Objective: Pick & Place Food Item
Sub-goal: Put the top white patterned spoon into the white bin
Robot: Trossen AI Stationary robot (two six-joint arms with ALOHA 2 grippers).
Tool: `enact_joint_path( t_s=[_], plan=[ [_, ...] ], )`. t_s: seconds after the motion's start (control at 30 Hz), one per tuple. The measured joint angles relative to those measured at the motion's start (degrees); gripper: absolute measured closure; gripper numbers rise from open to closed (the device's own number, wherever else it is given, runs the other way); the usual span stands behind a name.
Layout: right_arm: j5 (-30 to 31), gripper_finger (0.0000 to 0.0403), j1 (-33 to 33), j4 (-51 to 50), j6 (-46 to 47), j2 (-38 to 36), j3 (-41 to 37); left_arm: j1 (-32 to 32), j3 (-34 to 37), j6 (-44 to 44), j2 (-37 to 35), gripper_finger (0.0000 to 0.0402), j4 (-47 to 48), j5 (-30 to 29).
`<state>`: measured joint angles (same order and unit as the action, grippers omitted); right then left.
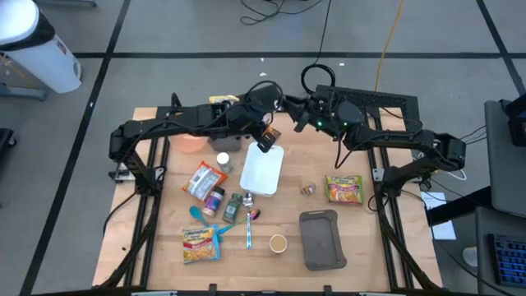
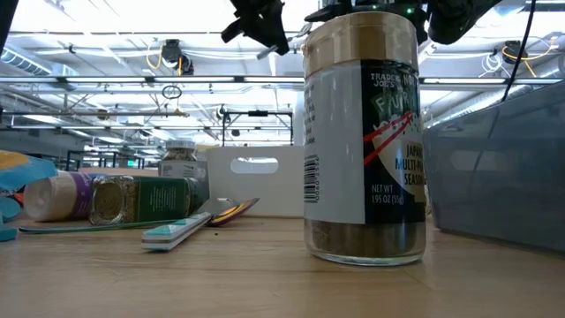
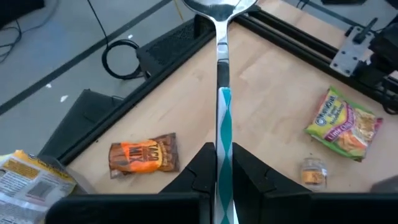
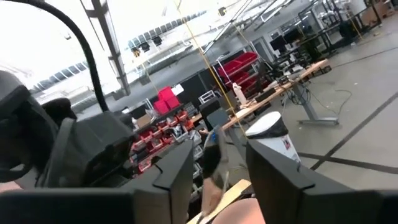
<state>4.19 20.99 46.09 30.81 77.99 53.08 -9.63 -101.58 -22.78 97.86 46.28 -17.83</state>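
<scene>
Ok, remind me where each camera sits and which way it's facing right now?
High: above the table, looking straight down; both arms show.
Low: at table-top height, facing level past the seasoning jar; arm parts at top.
Left wrist: on left arm, looking down at the noodle packet; jaws shut on the spoon.
Right wrist: on right arm, facing the room; open jaws show.
Shared: high and left wrist both show that packet.
</scene>
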Motion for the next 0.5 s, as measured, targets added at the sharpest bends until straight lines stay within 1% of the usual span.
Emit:
enact_joint_path(
  t_s=[0.13,0.23,0.33,0.5],
  plan=[
    [-0.03,0.0241,0.58,2.08,-0.62,-1.2,0.02,-0.06,0.0,-1.38,-0.02,0.0375,0.84,0.34],
    [-0.01,0.0235,1.76,1.38,-1.83,-2.95,0.02,-0.46,0.0,-2.11,-1.18,0.0375,2.71,0.3],
    [0.01,0.0234,2.87,0.41,-3.02,-5.1,0.02,-1.22,-0.07,-5.6,-3.0,0.0375,5.41,0.45],
    [0.0,0.0238,3.8,-4.22,-4.99,-8.55,0.02,-2.64,-0.07,-13.65,-5.34,0.0375,9.35,2.88]
  ],
)
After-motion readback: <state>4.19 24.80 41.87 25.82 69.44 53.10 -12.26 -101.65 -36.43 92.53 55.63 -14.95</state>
